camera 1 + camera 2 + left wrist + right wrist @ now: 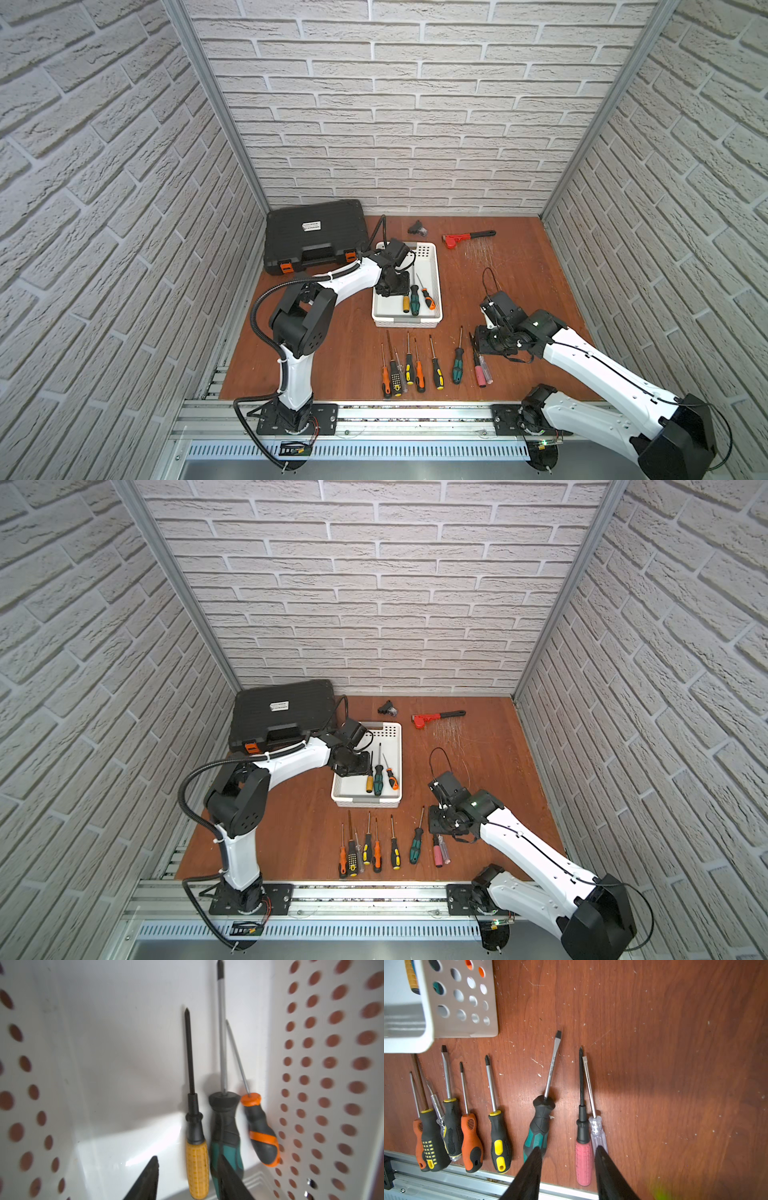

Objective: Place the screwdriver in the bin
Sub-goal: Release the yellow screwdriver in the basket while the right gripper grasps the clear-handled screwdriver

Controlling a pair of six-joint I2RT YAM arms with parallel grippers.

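The white perforated bin (436,270) (397,746) stands mid-table. On its floor three screwdrivers lie side by side: a yellow-handled one (196,1167) (406,303), a green-and-black one (225,1130) and an orange-and-black one (261,1136). My left gripper (187,1157) (392,286) hangs inside the bin, open, its fingers either side of the yellow handle and clear of it. My right gripper (568,1147) (478,338) is open just above a pink-handled screwdriver (583,1161) on the table, with a clear-handled one (598,1132) beside it.
Several more screwdrivers (409,368) lie in a row between the bin and the front metal rail (374,411). A black tool case (316,237) sits at the back left. A red wrench (467,237) and a small black part (417,227) lie at the back.
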